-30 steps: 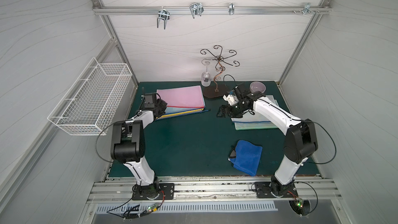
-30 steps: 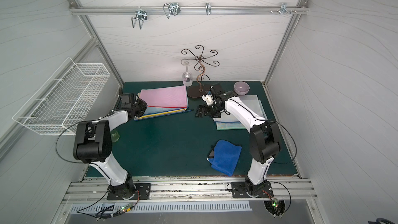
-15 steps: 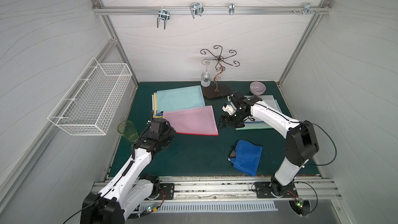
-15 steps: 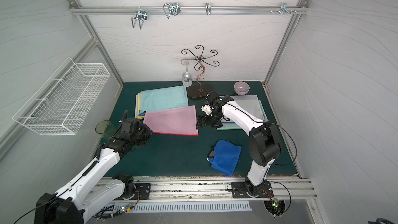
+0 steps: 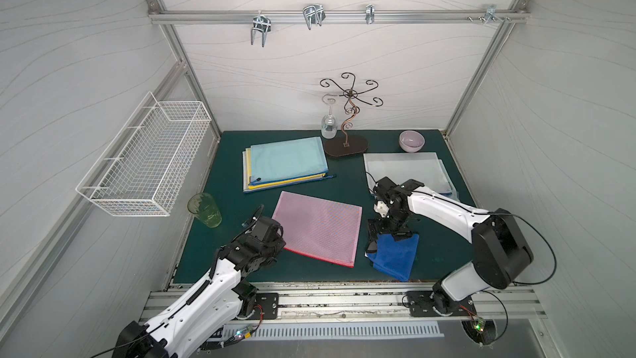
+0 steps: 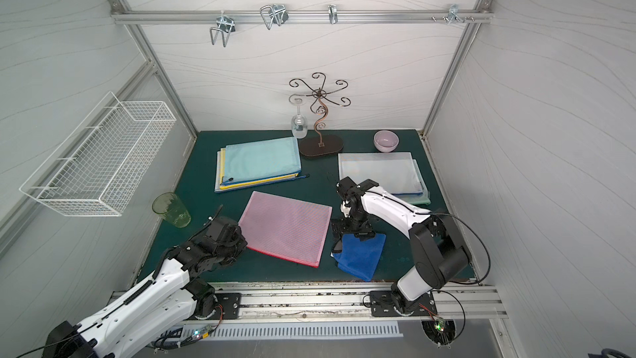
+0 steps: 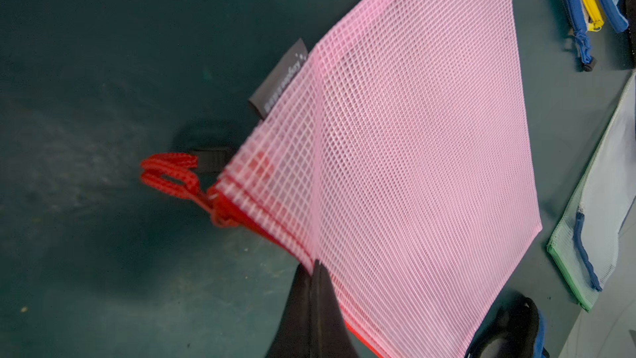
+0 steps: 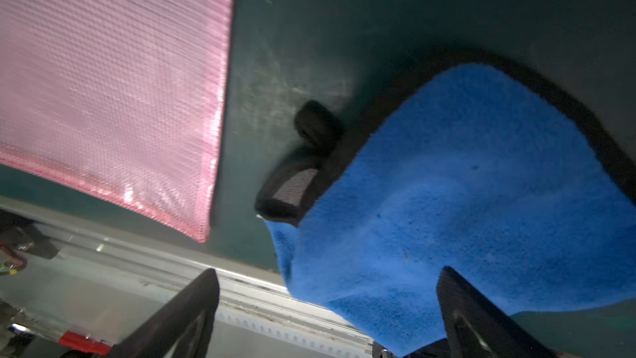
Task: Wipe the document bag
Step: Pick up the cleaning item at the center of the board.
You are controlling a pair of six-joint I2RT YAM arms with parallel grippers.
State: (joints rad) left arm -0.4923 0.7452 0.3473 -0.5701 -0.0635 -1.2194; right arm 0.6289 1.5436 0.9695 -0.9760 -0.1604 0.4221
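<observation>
With the left gripper [image 7: 315,266] clamped on the edge of the pink document bag [image 5: 318,227] and the right gripper [image 8: 328,272] apart just above the blue cloth [image 5: 395,254], wiping seems not yet begun.

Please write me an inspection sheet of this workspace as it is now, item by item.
surface: dark green mat, scuffed in places.
job's things: pink document bag flat on the mat; blue cloth rumpled beside it, not touching.
clutter: stack of document bags, pale bags, green cup, lilac bowl, glass rack with one wine glass hanging.
grippers: left gripper shut on the pink bag's edge; right gripper open over the cloth, not gripping.
cables: black cable loops off the right arm's elbow.
surroundings: wire basket on side wall; hook rail overhead.
</observation>
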